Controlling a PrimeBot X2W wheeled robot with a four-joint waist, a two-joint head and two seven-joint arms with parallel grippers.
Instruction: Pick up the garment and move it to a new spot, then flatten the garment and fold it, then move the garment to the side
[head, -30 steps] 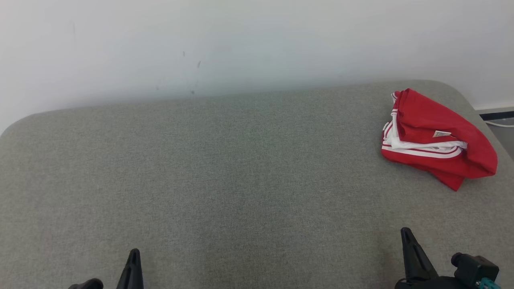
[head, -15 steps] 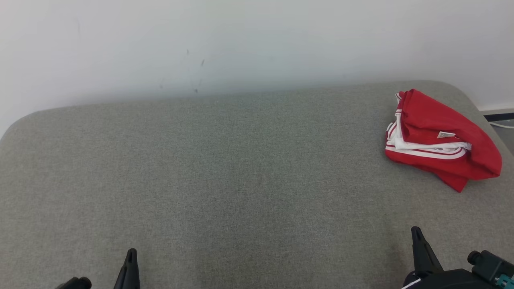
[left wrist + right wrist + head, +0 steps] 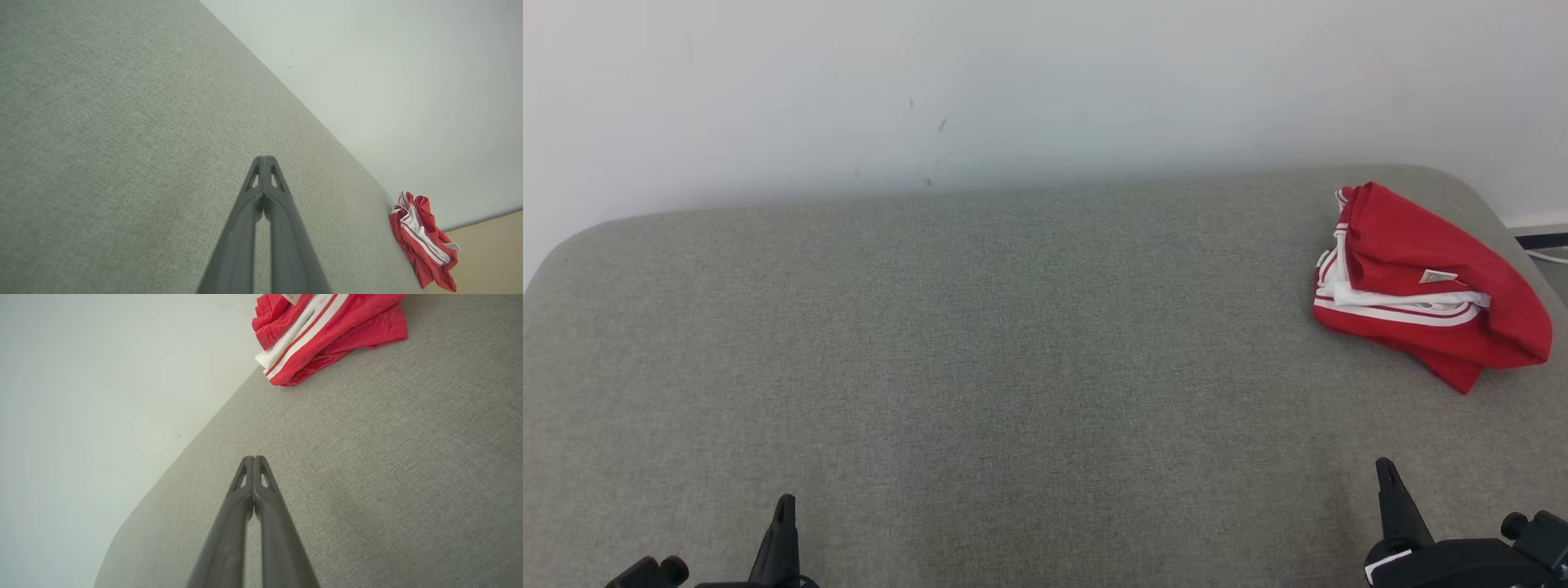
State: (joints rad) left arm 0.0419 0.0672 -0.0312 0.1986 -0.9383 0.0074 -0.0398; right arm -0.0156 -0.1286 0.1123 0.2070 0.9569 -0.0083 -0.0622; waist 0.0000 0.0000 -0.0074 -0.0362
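The garment (image 3: 1425, 282) is red with white stripes and a small white label, folded into a loose bundle at the far right of the grey padded table (image 3: 980, 343). It also appears in the left wrist view as the garment (image 3: 423, 241) and in the right wrist view as the garment (image 3: 327, 330). My left gripper (image 3: 784, 510) sits at the lower left, shut and empty, well away from the bundle. Below the bundle, at the lower right, my right gripper (image 3: 1387, 475) is shut with nothing held. Both wrist views show the left gripper (image 3: 264, 160) and right gripper (image 3: 254, 459) with fingertips pressed together.
A white wall (image 3: 1013, 82) rises behind the table's far edge. The table's rounded right corner lies just beyond the garment, with floor and a dark skirting strip (image 3: 1539, 239) past it.
The head camera has shifted, sliding the scene slightly rightward. Both grippers have moved slightly higher in the head view, the right one moving right. The garment lies as before.
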